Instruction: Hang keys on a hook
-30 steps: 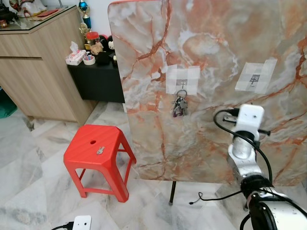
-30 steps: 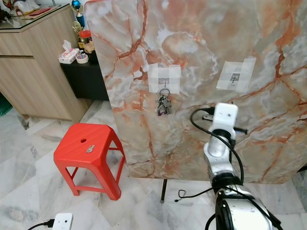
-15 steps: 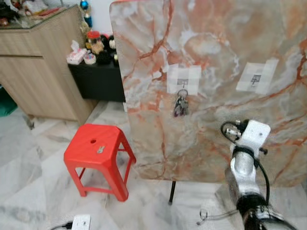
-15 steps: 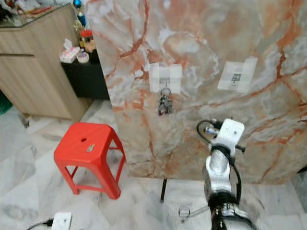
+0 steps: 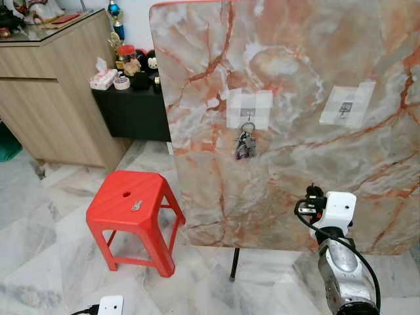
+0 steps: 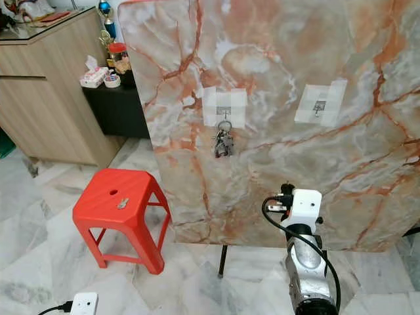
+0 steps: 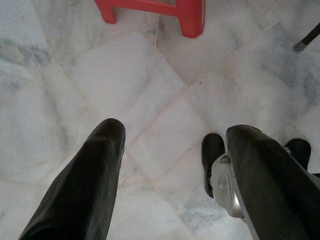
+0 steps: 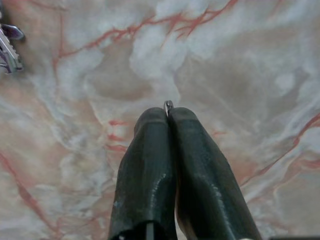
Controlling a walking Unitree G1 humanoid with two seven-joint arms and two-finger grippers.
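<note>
A bunch of keys (image 5: 246, 143) hangs from a small hook (image 5: 249, 113) taped to the upright marble board (image 5: 289, 59). A second taped hook (image 5: 346, 107) further right is bare. My right arm (image 5: 335, 211) is low in front of the board, below and to the right of the keys. In the right wrist view my right gripper (image 8: 168, 113) is shut and faces the marble. A tiny grey metal bit sits at its tips; I cannot tell if it is held. The keys (image 8: 7, 50) show at that view's edge. My left gripper (image 7: 175, 130) hangs open over the floor.
A red plastic stool (image 5: 118, 210) stands left of the board with one loose key (image 5: 137, 205) on its seat. A wooden cabinet (image 5: 52, 85) and a black shelf (image 5: 131, 108) of trinkets lie further left. The board's leg (image 5: 234, 264) is on the floor.
My right arm has dropped from mid-board height to low in front of the board. The keys have stayed on the hook. The head view wobbled slightly.
</note>
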